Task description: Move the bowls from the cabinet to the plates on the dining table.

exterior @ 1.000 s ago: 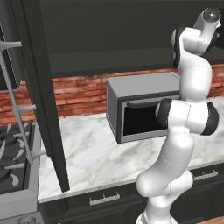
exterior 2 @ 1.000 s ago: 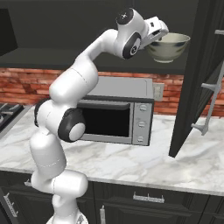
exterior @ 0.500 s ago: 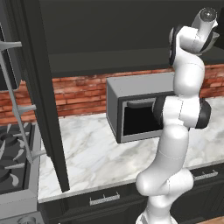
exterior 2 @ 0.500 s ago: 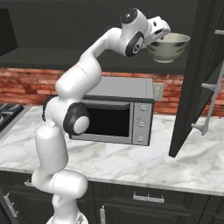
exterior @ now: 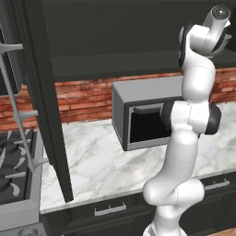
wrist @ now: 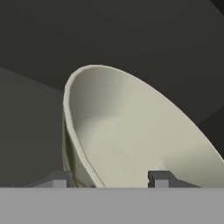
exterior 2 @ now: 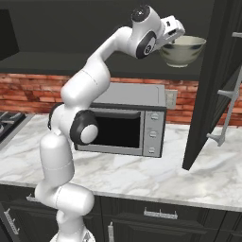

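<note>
Fingers (wrist: 107,179) straddle the rim of the grey-green bowl (wrist: 140,135) in the hand view: one tip sits outside the wall at the left, the other inside the cream hollow at the right. Whether they already press on the rim I cannot tell. Dark cabinet (wrist: 39,39) panels surround the bowl.

From the right base view, the arm reaches up and to the right, and the fingers (exterior 2: 166,43) meet the near rim of the bowl (exterior 2: 182,51), which stands upright in the open cabinet (exterior 2: 56,61) on its lowest shelf, above the grey microwave (exterior 2: 125,125). The open cabinet door (exterior 2: 210,85), with its silver bar handle (exterior 2: 229,90), hangs just to the right of the bowl. Below lies the marble counter (exterior 2: 156,177) with a red brick wall (exterior 2: 28,92) behind.

From the left base view, the arm rises at the right, its wrist high before the dark cabinet (exterior: 115,37). The microwave (exterior: 143,113) sits on the counter (exterior: 97,161), and a stove (exterior: 16,170) lies at the left.
</note>
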Motion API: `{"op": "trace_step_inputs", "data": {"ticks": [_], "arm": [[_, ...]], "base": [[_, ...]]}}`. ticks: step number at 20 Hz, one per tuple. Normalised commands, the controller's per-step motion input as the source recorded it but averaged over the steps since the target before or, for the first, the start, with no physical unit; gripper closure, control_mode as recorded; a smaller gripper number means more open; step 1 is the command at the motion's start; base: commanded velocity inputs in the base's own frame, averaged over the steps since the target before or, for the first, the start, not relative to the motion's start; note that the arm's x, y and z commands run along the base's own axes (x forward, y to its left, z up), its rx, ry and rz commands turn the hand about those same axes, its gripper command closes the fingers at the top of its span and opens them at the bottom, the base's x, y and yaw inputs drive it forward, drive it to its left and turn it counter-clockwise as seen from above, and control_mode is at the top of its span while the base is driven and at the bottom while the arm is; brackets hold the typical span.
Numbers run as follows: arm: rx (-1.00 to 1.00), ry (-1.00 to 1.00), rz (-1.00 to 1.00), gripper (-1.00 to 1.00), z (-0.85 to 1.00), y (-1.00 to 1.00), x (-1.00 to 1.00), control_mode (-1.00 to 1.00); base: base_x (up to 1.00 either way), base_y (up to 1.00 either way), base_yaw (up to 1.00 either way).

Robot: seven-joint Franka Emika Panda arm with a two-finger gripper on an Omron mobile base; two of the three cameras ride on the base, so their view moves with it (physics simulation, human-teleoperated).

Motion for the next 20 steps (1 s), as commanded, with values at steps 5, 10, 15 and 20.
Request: {"op": "trace_step_inputs", "data": {"ticks": [5, 10, 15, 20], "arm": [[0.0, 0.03, 0.0, 1.0, 0.0, 0.0, 0.0, -1.0], [0.0, 0.02, 0.0, 1.0, 0.0, 0.0, 0.0, -1.0], [0.0, 0.0, 0.0, 1.0, 0.0, 0.0, -0.17, -1.0], [0.0, -0.06, 0.0, 1.0, 0.0, 0.0, -0.58, -1.0]], "base": [[0.0, 0.0, 0.0], [0.0, 0.0, 0.0], [0.0, 0.0, 0.0], [0.0, 0.0, 0.0]]}}
